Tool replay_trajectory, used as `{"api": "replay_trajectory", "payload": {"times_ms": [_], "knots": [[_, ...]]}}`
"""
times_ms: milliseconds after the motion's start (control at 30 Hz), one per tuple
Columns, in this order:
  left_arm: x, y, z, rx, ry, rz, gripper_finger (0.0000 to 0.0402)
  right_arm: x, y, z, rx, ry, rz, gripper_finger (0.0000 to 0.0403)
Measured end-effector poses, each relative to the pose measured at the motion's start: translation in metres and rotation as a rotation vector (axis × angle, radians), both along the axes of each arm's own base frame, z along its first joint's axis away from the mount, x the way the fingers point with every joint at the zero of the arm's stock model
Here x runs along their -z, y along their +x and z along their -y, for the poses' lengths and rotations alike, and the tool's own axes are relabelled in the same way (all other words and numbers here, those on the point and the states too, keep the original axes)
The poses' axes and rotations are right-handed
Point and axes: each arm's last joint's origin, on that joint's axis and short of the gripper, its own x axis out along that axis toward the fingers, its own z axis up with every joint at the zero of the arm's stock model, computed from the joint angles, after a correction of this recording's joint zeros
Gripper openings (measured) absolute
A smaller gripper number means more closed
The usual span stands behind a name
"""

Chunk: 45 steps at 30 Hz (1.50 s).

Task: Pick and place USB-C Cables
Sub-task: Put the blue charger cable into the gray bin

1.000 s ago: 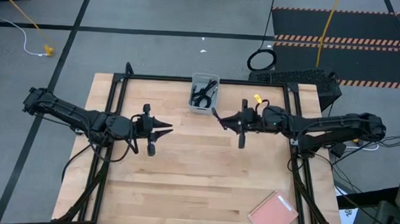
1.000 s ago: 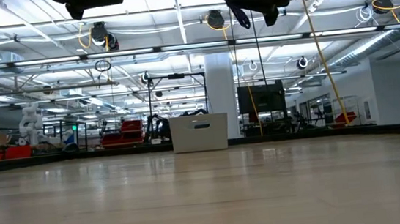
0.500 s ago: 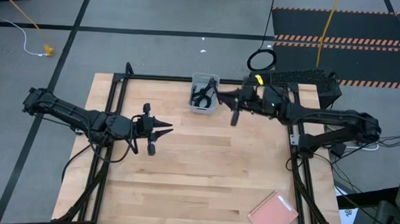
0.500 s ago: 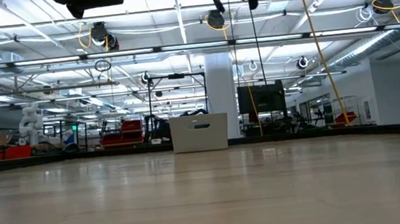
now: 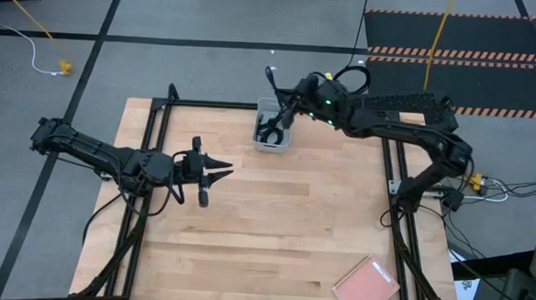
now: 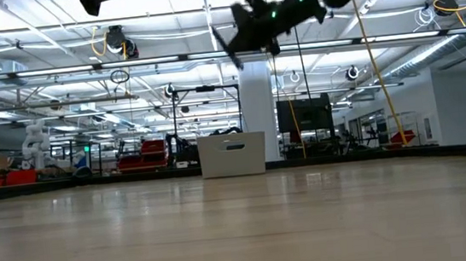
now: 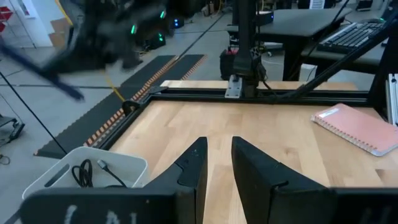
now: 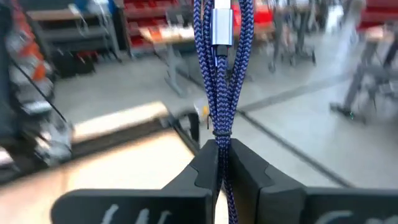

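My right gripper (image 5: 287, 103) is raised over the white bin (image 5: 272, 130) at the table's far edge and is shut on the blue-purple braided cable (image 8: 219, 81). The cable's silver plug (image 8: 222, 25) shows beyond the fingers. The cable also shows in the high view (image 5: 271, 77) and the low view (image 6: 226, 45). The two black cables (image 7: 84, 173) lie coiled inside the bin (image 7: 74, 171). My left gripper (image 5: 221, 171) hovers over the table's left middle, open and empty, and shows in its own wrist view (image 7: 219, 163). My right gripper pinches the folded blue-purple cable between its two fingers, with several strands side by side at the fingertips (image 8: 219, 142). The bundle sticks out past the fingertips along their line, with the plug end farthest out. The cable is lifted clear, above the bin.
A pink notebook (image 5: 367, 286) lies at the table's near right corner. A black metal frame (image 5: 252, 106) runs along the table's far edge and sides. The white bin also shows in the low view (image 6: 232, 154). Bare wood lies between the two arms.
My right gripper has carried the blue-purple cable from the table's middle toward the far edge and a little left, ending above the white bin. It has stayed shut on the cable, which now points out past the far edge.
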Motion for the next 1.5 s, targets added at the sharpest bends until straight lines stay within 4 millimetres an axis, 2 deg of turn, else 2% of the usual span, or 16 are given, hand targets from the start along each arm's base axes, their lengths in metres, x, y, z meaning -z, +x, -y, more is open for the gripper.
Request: {"api": "replay_trajectory", "payload": {"times_ms": [133, 267, 533, 800, 1233, 1500], "knots": [[0.0, 0.0, 0.0, 0.001, -0.002, 0.001, 0.0076, 0.033, 0.008, 0.015, 0.001, 0.091, -0.094, 0.0014], [0.0, 0.0, 0.0, 0.001, -0.003, 0.004, 0.0076, 0.058, 0.015, 0.024, -0.025, 0.234, -0.108, 0.0014], [-0.001, 0.0, 0.0, 0.001, -0.005, 0.011, 0.0076, 0.085, 0.018, 0.027, 0.074, 0.444, -0.137, 0.0014], [-0.001, 0.0, 0.0, 0.001, -0.005, 0.011, 0.0076, 0.103, 0.015, 0.031, 0.21, 0.511, -0.213, 0.0014], [-0.003, 0.001, 0.0, 0.001, -0.01, 0.033, 0.0076, 0.117, 0.015, 0.031, 0.245, 0.561, -0.213, 0.0016], [-0.003, 0.001, 0.0, 0.001, -0.012, 0.034, 0.0076, 0.131, 0.007, 0.028, 0.265, 0.585, -0.237, 0.0067]]}}
